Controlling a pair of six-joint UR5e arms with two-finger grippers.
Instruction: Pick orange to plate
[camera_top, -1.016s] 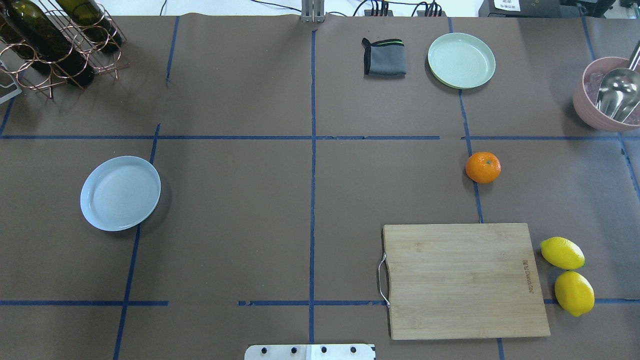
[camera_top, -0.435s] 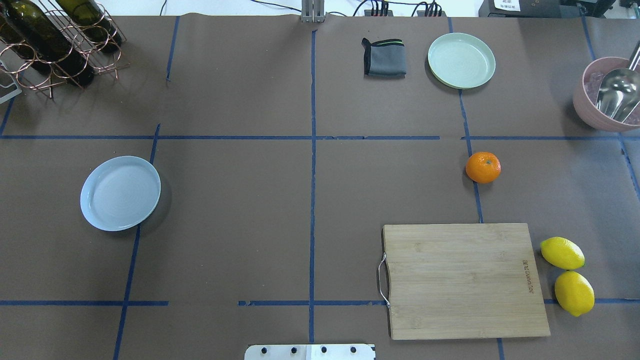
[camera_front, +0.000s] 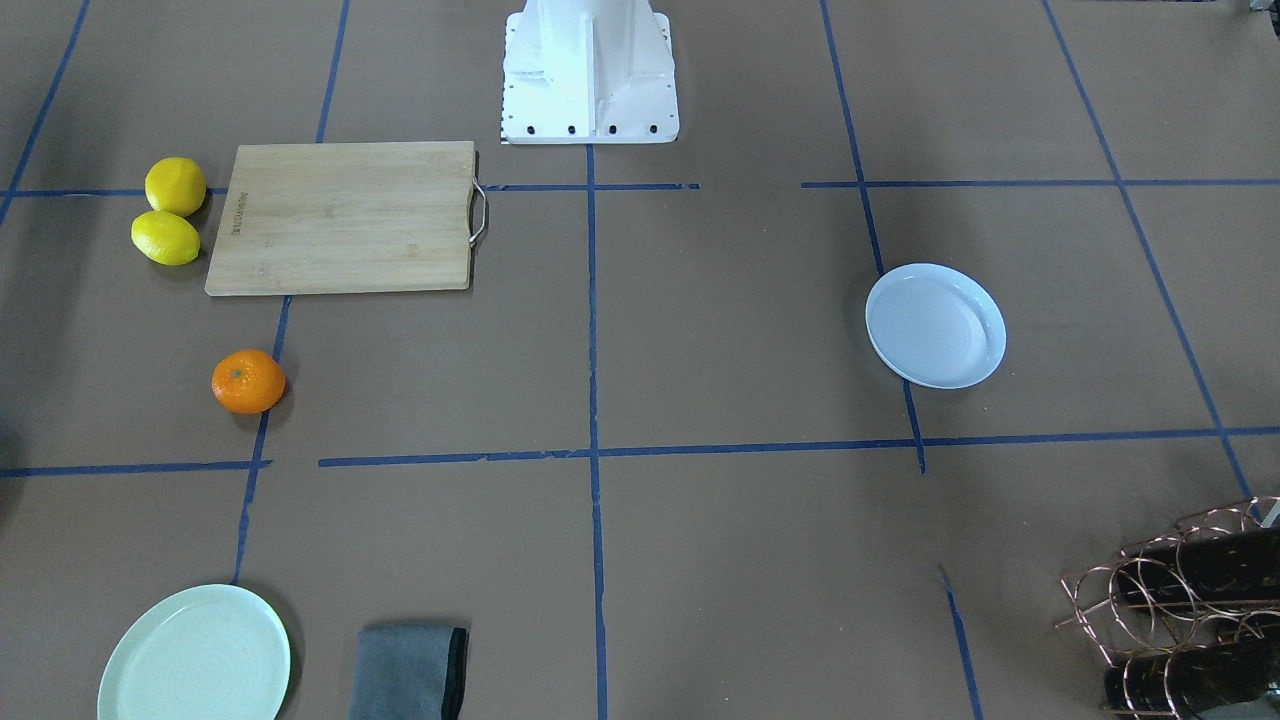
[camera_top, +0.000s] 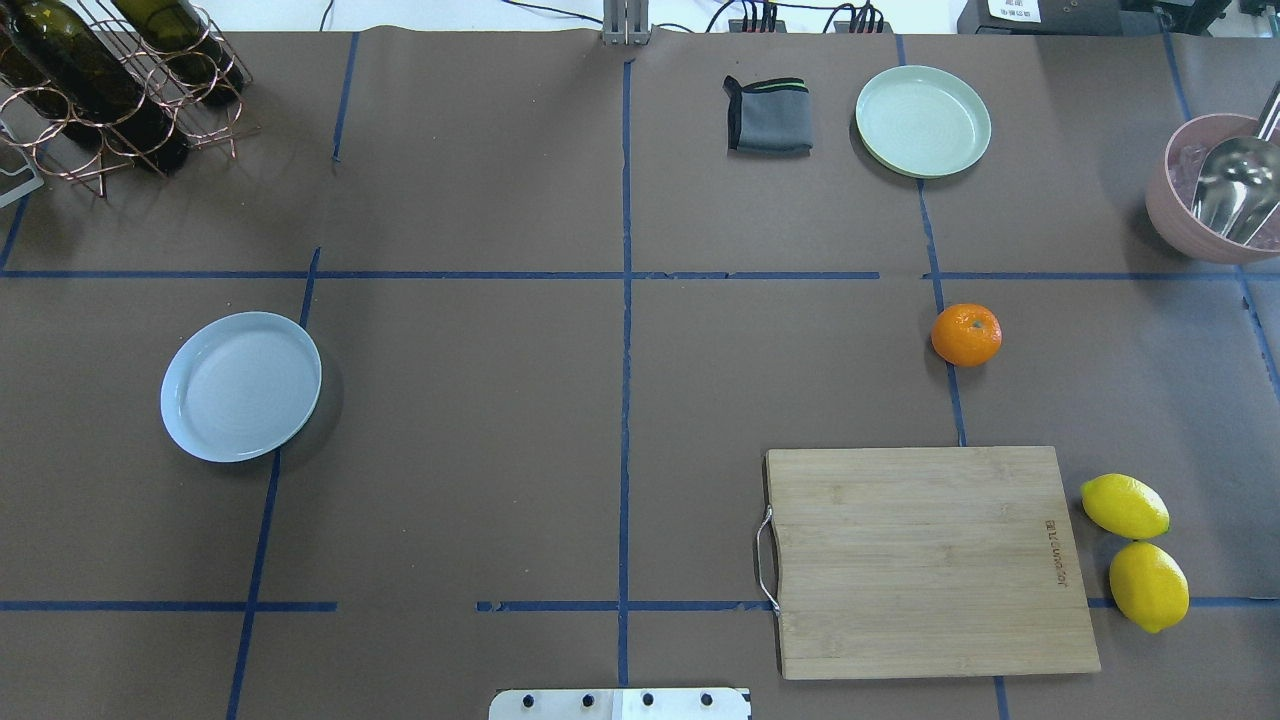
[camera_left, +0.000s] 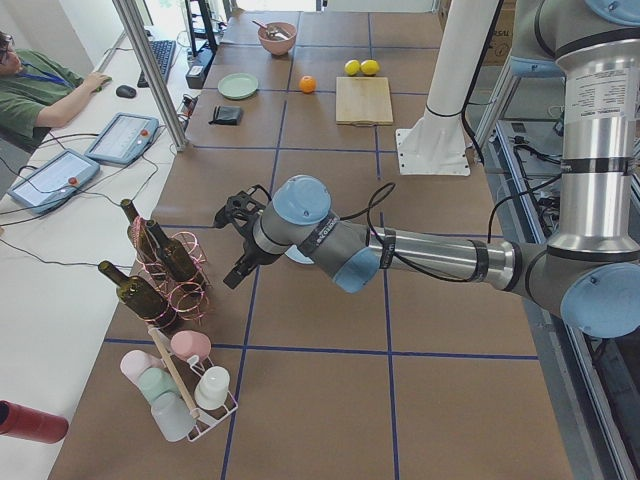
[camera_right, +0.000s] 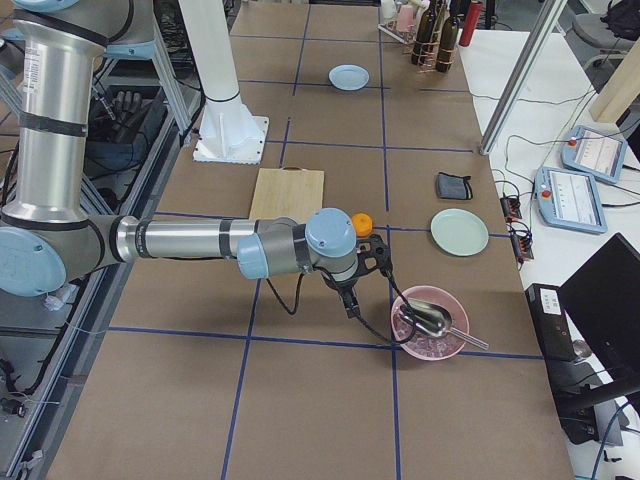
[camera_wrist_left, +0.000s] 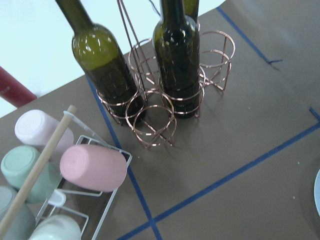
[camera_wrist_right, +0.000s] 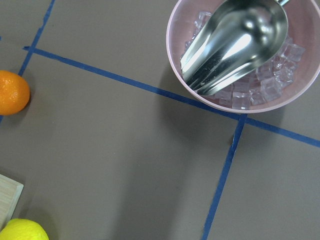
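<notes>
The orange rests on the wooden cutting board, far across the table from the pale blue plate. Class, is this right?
One thing is wrong: the orange is not on the cutting board. It rests on the table beyond the board, apart from it, as the overhead view shows. It is indeed far across the table from the pale blue plate.

Brown paper gridded with blue tape (camera_top: 625, 350) covers the surface (camera_top: 480, 400). Close by the left fingers (camera_left: 240, 270) stand a copper bottle rack (camera_top: 110, 90) and a white cup rack (camera_left: 185, 385), with the pale blue plate (camera_top: 241, 386) on their other side. Near the right fingers (camera_right: 352, 296) sit the orange (camera_top: 966, 334) and a pink ice bowl (camera_top: 1170, 210). Farther from them lie a cutting board (camera_top: 930, 560), two lemons (camera_top: 1125, 506), a mint plate (camera_top: 923, 121) and a grey cloth (camera_top: 770, 115).
</notes>
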